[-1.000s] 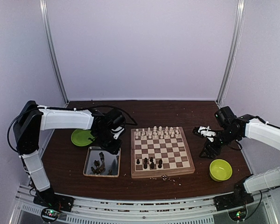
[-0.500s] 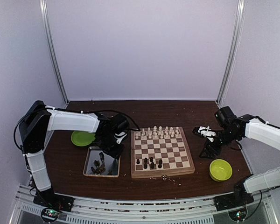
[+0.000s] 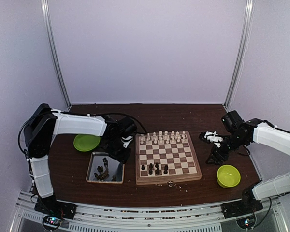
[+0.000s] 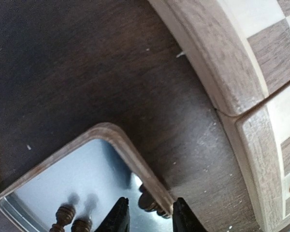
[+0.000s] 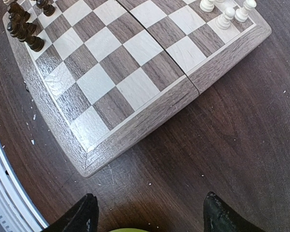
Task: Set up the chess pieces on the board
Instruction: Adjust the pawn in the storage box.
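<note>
The board (image 3: 183, 177) lies mid-table, with cream chessmen along its far rows and several dark chess pieces (image 3: 154, 169) near its front left. More dark pieces (image 3: 101, 171) lie in the silver tray (image 3: 89, 169) to its left. My left gripper (image 3: 123, 147) hangs over the tray's right rim, beside the board's left border (image 4: 217, 58). In the left wrist view its jaws (image 4: 150, 220) stand narrowly apart with a dark chess piece (image 4: 149, 202) between them. My right gripper (image 3: 215, 158) is wide open and empty over bare table right of the board (image 5: 152, 217).
A green plate (image 3: 86, 142) sits behind the tray. A green bowl (image 3: 228, 175) sits at the front right, just in front of my right gripper. A tiny object (image 3: 170, 183) lies on the table at the board's front edge. Enclosure walls stand at the left, back and right.
My left arm has reached to the right, carrying its gripper from above the tray's far right corner toward the board's left edge. The right arm has not moved.
</note>
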Available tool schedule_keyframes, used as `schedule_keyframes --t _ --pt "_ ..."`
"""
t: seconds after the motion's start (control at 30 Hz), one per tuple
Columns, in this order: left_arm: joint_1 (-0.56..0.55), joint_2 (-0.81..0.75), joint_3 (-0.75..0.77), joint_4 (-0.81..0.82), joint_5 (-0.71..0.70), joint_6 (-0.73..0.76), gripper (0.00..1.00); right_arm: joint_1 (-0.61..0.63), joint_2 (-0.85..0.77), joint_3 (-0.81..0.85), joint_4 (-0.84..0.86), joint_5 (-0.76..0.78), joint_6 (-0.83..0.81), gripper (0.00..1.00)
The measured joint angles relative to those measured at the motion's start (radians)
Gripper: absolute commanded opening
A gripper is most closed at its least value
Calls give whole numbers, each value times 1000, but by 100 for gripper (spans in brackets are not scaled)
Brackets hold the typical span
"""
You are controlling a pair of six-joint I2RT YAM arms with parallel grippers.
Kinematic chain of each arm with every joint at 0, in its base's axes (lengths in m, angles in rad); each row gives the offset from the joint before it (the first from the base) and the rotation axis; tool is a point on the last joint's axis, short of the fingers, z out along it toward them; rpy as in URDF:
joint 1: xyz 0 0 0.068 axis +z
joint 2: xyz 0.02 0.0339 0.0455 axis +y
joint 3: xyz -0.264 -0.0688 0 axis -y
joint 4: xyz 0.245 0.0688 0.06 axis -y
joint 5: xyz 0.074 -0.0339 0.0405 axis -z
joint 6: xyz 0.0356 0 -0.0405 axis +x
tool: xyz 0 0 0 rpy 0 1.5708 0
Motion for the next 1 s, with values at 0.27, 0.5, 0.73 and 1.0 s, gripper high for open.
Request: schedule_keyframes --t 0.27,0.5,0.73,1.0 --pt "-22 42 7 15 4 -15 23 4 2 0 -2 0 0 75" --pt "-22 20 -17 29 27 -17 25 4 3 0 -2 0 0 75" --pt "-24 10 -41 67 109 21 25 4 7 0 -2 0 -1 76" --pt "-26 -16 -71 63 117 58 28 4 18 0 -2 0 -2 76"
